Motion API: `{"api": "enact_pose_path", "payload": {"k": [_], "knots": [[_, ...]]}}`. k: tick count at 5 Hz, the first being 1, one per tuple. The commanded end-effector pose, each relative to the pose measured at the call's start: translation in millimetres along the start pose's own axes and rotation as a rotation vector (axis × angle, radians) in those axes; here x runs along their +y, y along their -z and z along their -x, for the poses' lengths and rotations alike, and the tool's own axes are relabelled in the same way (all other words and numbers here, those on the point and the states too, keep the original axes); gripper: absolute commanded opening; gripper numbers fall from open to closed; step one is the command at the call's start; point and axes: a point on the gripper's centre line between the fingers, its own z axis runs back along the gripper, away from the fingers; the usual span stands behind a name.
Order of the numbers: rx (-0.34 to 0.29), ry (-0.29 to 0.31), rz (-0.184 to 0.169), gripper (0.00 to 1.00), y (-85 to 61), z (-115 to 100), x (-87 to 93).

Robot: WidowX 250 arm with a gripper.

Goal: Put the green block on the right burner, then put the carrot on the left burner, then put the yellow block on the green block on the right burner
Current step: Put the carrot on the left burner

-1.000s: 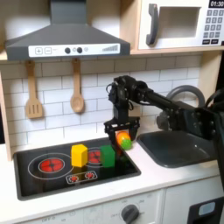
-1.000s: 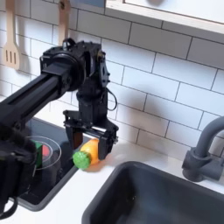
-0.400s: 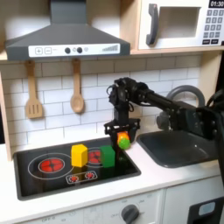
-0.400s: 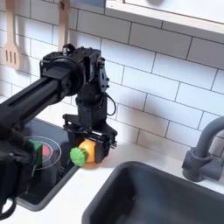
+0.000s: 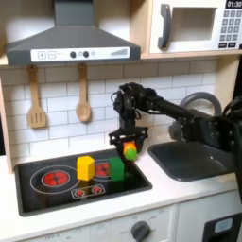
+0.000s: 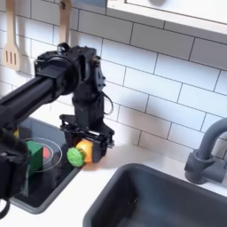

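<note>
The pincer hangs above the hob's right-hand part in the first exterior view, its fingers closed on the carrot, which it holds clear of the glossy black hob. In the second exterior view the pincer grips the orange body while the carrot's green leafy end points toward the camera and to the second exterior view's left. The black arm reaches in from the first exterior view's right, over the sink.

Below and just to the first exterior view's left of the carrot, the green block sits on the right burner, near the hob's right edge. The yellow block stands just beside it on the side toward the left burner, the two blocks apart, with a clear gap between them. The left burner's red rings are bare, near the hob's left edge. In the second exterior view the green block shows partly behind the arm, at the second exterior view's left edge.

The hob lies set into the white surface. On the tiled wall behind hang a wooden spatula and a wooden spoon. A grey tap stands by the sink in the second exterior view.
</note>
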Motion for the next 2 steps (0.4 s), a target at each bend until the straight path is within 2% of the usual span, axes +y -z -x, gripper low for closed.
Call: {"api": "enact_pose_path", "payload": {"k": [1, 2], "knots": [[-0.044, -0.06, 0.031, 0.0, -29.4, 0.9, 21.0], [-0.052, -0.066, 0.046, 0.0, -38.6, 4.3, 22.1]]}}
